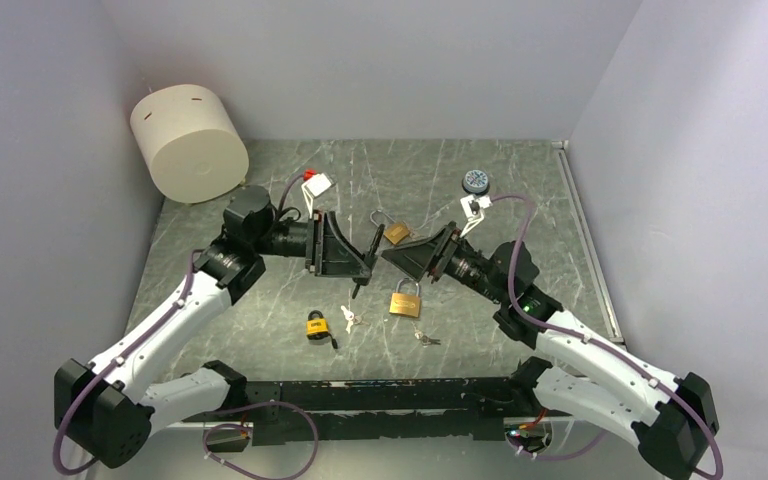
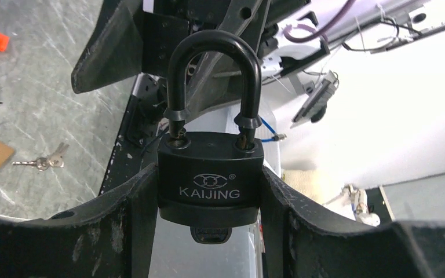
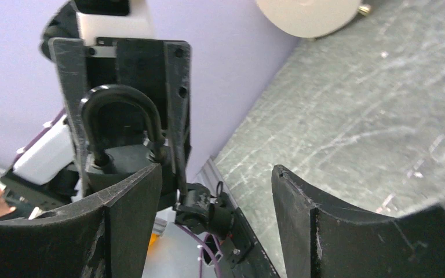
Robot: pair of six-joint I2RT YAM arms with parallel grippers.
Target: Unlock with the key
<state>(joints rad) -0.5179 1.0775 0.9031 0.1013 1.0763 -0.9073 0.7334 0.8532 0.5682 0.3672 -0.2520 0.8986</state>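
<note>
My left gripper is shut on a black padlock marked KAIJING and holds it above the table. In the left wrist view the padlock sits upright between my fingers, both shackle legs in the body. A black key head sticks out below it. My right gripper is open and empty, facing the padlock from the right. In the right wrist view the padlock is just beyond my left finger, and the key head is hidden behind that finger.
On the table lie a brass padlock with keys, a second brass padlock with its shackle up, and a black-and-yellow padlock with keys. A white roll stands back left. A round blue object is at the back.
</note>
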